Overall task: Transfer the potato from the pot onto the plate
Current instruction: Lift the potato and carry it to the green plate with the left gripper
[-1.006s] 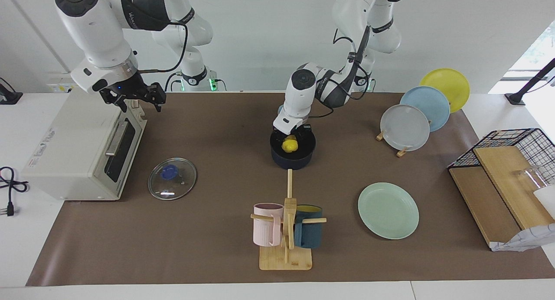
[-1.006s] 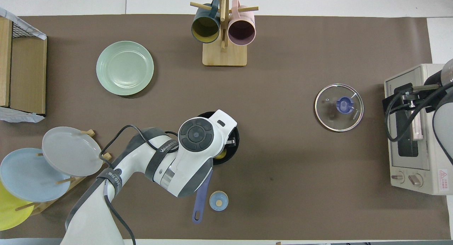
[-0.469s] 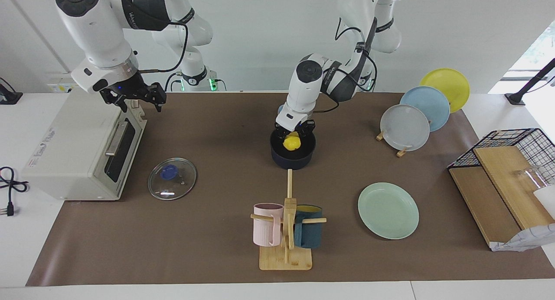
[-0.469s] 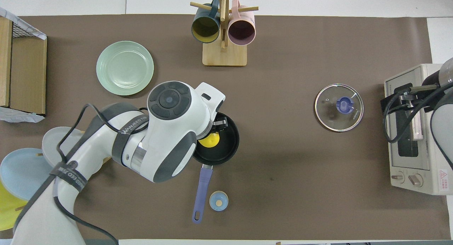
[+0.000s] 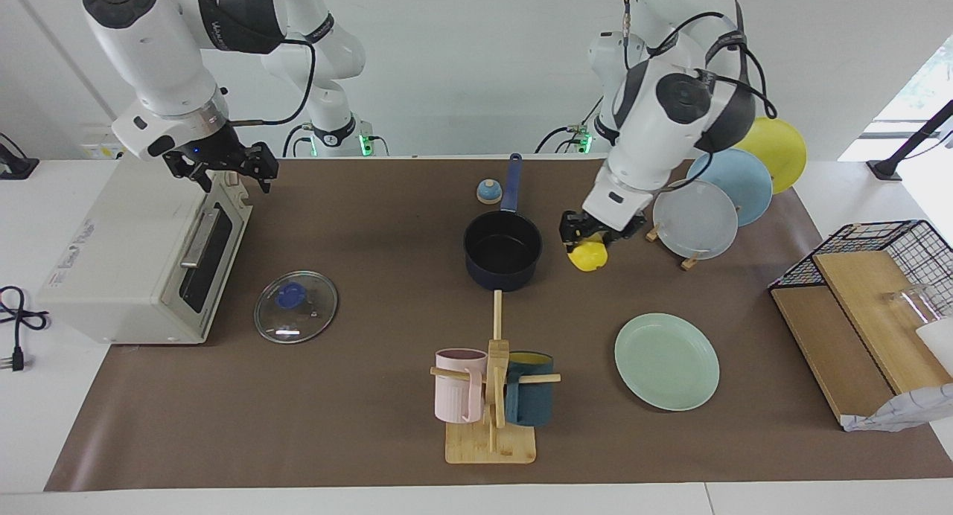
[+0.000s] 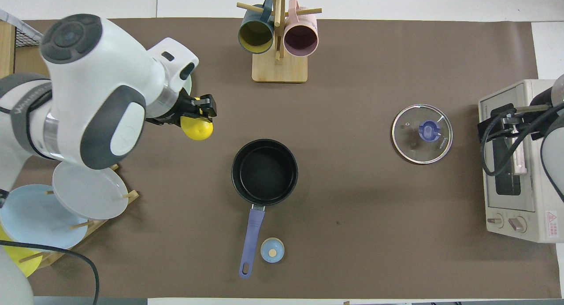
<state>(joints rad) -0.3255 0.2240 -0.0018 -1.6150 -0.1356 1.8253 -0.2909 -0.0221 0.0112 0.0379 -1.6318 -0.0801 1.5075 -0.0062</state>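
Observation:
My left gripper point(image 5: 588, 241) point(image 6: 199, 116) is shut on the yellow potato point(image 5: 588, 256) point(image 6: 197, 129) and holds it in the air over the brown mat, between the pot and the plate. The dark navy pot point(image 5: 502, 251) point(image 6: 265, 172) stands empty mid-table, its blue handle point(image 5: 511, 181) point(image 6: 250, 241) pointing toward the robots. The mint-green plate point(image 5: 666, 361) lies farther from the robots, toward the left arm's end; in the overhead view the left arm hides nearly all of it. My right gripper point(image 5: 223, 169) waits over the toaster oven's top edge.
A toaster oven point(image 5: 141, 254) stands at the right arm's end, with a glass lid point(image 5: 295, 306) beside it. A mug tree point(image 5: 491, 396) holds a pink and a teal mug. A rack of grey, blue and yellow plates point(image 5: 696, 217), a small blue knob point(image 5: 488, 192) and a wire basket point(image 5: 886, 277) also stand here.
My left gripper has lifted the potato out of the pot and carried it toward the left arm's end, toward the plate. The pot now stands empty. The right arm has barely moved.

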